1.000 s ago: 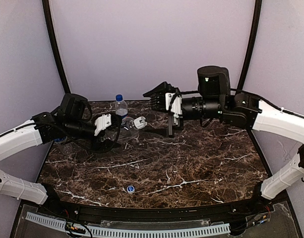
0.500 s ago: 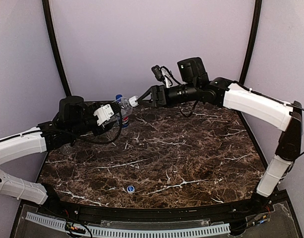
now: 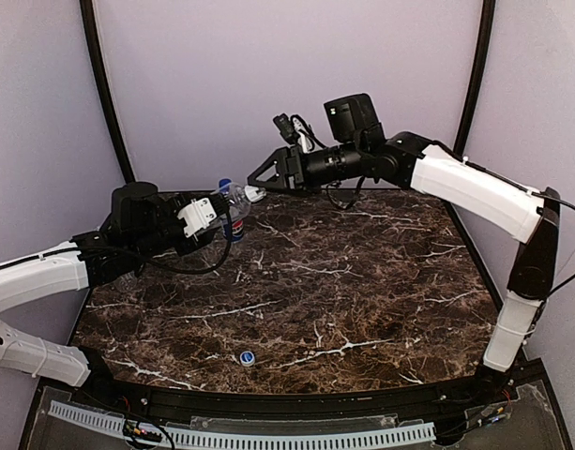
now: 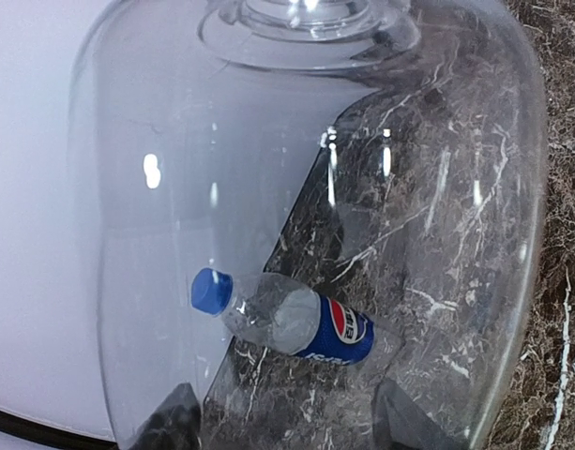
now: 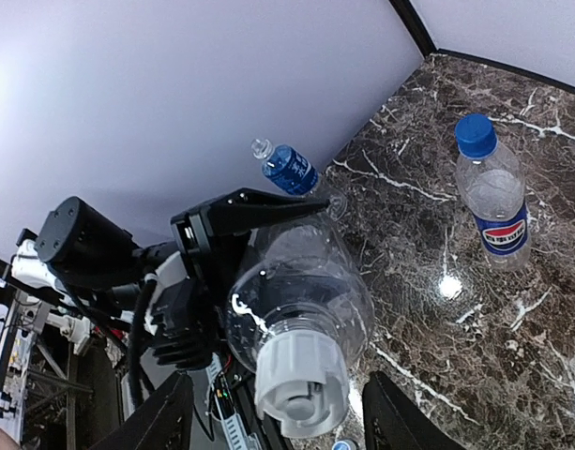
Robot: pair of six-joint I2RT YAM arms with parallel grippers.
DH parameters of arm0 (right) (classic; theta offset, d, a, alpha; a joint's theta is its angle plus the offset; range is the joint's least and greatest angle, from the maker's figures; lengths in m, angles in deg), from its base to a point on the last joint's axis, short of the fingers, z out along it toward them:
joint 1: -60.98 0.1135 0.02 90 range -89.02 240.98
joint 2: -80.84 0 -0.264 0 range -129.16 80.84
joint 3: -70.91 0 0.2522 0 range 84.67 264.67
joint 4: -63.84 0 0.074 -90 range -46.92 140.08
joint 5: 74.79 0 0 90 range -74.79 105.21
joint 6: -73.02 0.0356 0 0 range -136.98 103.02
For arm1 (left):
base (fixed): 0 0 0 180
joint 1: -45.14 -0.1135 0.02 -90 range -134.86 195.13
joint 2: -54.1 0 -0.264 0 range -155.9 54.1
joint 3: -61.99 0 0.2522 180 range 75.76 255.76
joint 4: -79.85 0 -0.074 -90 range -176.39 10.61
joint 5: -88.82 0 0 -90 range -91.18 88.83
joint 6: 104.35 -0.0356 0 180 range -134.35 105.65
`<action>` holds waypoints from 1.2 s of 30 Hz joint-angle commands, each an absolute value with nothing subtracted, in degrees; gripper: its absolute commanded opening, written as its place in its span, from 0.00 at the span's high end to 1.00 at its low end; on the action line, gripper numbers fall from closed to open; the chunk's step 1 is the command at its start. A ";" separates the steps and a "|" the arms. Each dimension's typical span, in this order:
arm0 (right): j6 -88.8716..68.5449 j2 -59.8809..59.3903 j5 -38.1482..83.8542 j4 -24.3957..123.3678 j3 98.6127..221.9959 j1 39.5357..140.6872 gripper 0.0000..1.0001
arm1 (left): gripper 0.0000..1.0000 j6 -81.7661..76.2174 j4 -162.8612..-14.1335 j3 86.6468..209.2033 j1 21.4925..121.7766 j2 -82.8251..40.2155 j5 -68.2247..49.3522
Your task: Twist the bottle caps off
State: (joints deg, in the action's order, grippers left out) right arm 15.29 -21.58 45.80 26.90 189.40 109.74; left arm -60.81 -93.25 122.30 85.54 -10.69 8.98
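My left gripper (image 4: 292,427) is shut on the unlabelled clear bottle (image 3: 236,210), holding it off the table and tilted, neck toward the right arm. Its white cap (image 5: 301,380) sits between the fingers of my right gripper (image 5: 279,394). That gripper is open, with a gap on each side of the cap. The Pepsi bottle (image 5: 493,202) stands upright behind with its blue cap (image 5: 475,134) on; it also shows through the held bottle (image 4: 296,323). A bottle with a blue band label (image 5: 289,169) stands by the wall with its neck bare.
A loose blue cap with a white top (image 3: 247,357) lies near the front edge of the marble table (image 3: 362,309). The purple back wall (image 3: 287,84) and two black corner posts close in the far side. Both arms meet at the back left.
My right arm has turned its gripper at the held bottle's cap, and its jaws have narrowed. My left arm has raised and tilted the bottle toward it.
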 commanded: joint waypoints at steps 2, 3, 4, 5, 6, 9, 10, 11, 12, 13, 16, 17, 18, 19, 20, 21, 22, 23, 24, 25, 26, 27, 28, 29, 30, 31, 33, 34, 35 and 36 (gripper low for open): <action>15.16 -23.97 48.26 24.83 191.22 109.94 0.43 | 0.54 -60.93 -94.51 122.37 85.88 -10.38 9.12; 14.99 -24.17 48.26 24.82 191.39 109.94 0.45 | 0.54 -60.94 -94.49 122.31 85.88 -10.35 8.94; 14.87 -24.31 48.27 24.77 191.47 109.96 0.46 | 0.54 -60.94 -94.48 122.27 85.90 -10.35 8.89; 14.78 -24.41 48.34 24.81 191.47 109.94 0.50 | 0.54 -60.94 -94.37 122.26 85.91 -10.34 8.61; 14.63 -24.54 48.27 25.04 191.38 109.94 0.55 | 0.54 -60.80 -94.38 122.25 85.91 -10.35 8.60; 14.37 -24.55 47.92 25.90 190.89 109.94 0.70 | 0.54 -60.72 -94.11 122.33 86.00 -10.26 8.30; 14.27 -24.56 47.68 26.17 190.66 109.94 0.74 | 0.54 -60.71 -93.99 122.34 86.00 -10.24 8.27; 14.14 -24.56 47.55 26.37 190.45 109.93 0.77 | 0.54 -60.73 -93.72 122.29 86.09 -10.24 8.06; 13.96 -24.56 47.71 26.69 190.21 109.94 0.79 | 0.54 -60.78 -93.57 122.22 86.18 -10.13 7.88; 13.65 -24.71 47.99 26.97 190.01 109.94 0.82 | 0.54 -60.77 -93.09 122.19 86.25 -10.05 7.24; 12.57 -25.25 49.50 27.51 189.83 109.94 0.77 | 0.54 -60.27 -90.91 122.31 86.32 -9.67 4.20; 12.48 -25.56 49.95 27.43 189.89 109.96 0.73 | 0.54 -60.08 -89.76 122.37 86.46 -9.65 2.76; 12.52 -25.72 50.21 27.45 189.97 109.95 0.70 | 0.54 -59.89 -89.15 122.37 86.49 -9.63 2.34; 12.62 -25.83 50.28 27.53 190.10 109.94 0.69 | 0.55 -59.80 -89.05 122.31 86.59 -9.62 2.43; 12.80 -25.93 50.18 27.50 190.21 109.94 0.68 | 0.55 -59.84 -89.01 122.15 86.60 -9.69 2.82; 12.89 -25.95 49.97 27.49 190.30 109.94 0.68 | 0.55 -59.96 -89.07 122.07 86.62 -9.70 3.07; 12.90 -25.89 49.81 27.54 190.42 109.94 0.68 | 0.55 -60.05 -89.24 121.96 86.62 -9.66 3.38; 12.85 -25.82 49.68 27.66 190.56 109.94 0.67 | 0.55 -60.10 -89.27 121.98 86.64 -9.64 3.43; 12.80 -25.74 49.61 27.69 190.56 109.94 0.66 | 0.55 -60.12 -89.29 121.98 86.62 -9.51 3.40; 12.74 -25.69 49.67 27.69 190.61 109.94 0.64 | 0.55 -60.12 -89.29 121.99 86.62 -9.46 3.40; 12.73 -25.61 49.67 27.72 190.66 109.94 0.62 | 0.55 -60.13 -89.29 121.99 86.58 -9.45 3.44; 12.65 -25.58 49.67 27.80 190.60 109.98 0.61 | 0.55 -60.21 -89.29 121.94 86.60 -9.45 3.46; 12.57 -25.58 49.73 27.95 190.55 109.95 0.59 | 0.55 -60.22 -89.34 121.88 86.61 -9.44 3.52; 12.55 -25.52 49.87 28.07 190.57 109.94 0.57 | 0.55 -60.36 -89.36 121.78 86.62 -9.38 3.55; 12.55 -25.51 49.99 28.03 190.63 109.96 0.57 | 0.55 -60.39 -89.42 121.75 86.60 -9.37 3.56; 12.60 -25.45 49.97 27.96 190.57 109.94 0.61 | 0.55 -60.34 -89.49 121.69 86.61 -9.36 3.57; 12.74 -25.12 49.66 27.94 190.22 109.94 0.68 | 0.55 -60.20 -89.86 121.69 86.57 -9.37 3.92; 12.74 -25.00 49.78 27.82 189.98 109.94 0.68 | 0.55 -60.26 -90.07 121.70 86.59 -9.36 4.01; 12.63 -24.84 49.94 27.57 189.87 109.94 0.66 | 0.55 -60.39 -90.21 121.72 86.60 -9.40 4.25; 12.50 -24.67 50.13 27.27 189.73 109.94 0.61 | 0.55 -60.51 -90.19 121.72 86.57 -9.42 4.40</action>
